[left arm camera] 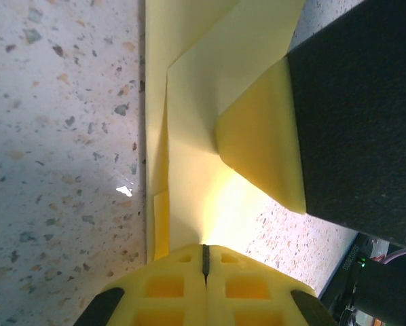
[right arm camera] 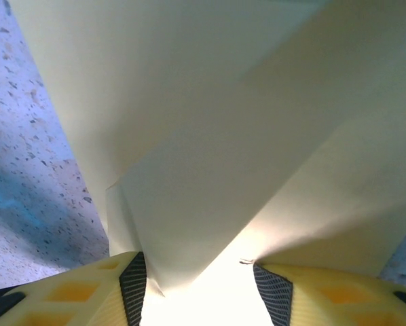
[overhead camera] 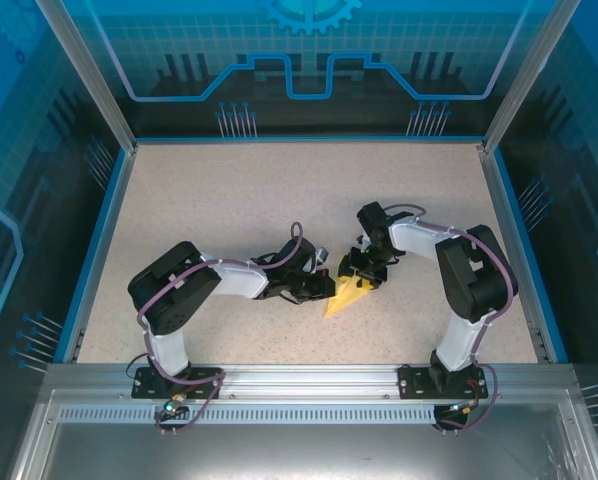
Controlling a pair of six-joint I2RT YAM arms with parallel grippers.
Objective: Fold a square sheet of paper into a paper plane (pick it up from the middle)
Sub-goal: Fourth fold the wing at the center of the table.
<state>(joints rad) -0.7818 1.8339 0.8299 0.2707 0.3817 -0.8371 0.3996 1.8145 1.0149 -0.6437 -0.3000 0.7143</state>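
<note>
Folded yellow paper (overhead camera: 345, 293) between two grippers.
Left gripper (left arm camera: 204, 259) pinches its edge; right gripper (right arm camera: 197, 278) has its fingers spread around the other side.

Far table (overhead camera: 299, 190) free; L tool (overhead camera: 322, 287), R tool (overhead camera: 367, 268) block centre.

The left arm (overhead camera: 179, 290) and the right arm (overhead camera: 474, 272) are mounted at the near edge of the speckled table (overhead camera: 279, 200) and bend inward toward its centre. The yellow paper (overhead camera: 343, 296) lies between the 2 arms, folded to a pointed wedge, tip toward the near edge. The left gripper (overhead camera: 317, 284) meets its left side; the right gripper (overhead camera: 365, 268) sits over its wide far end. The left jaws are closed, the right jaws part open.
</note>
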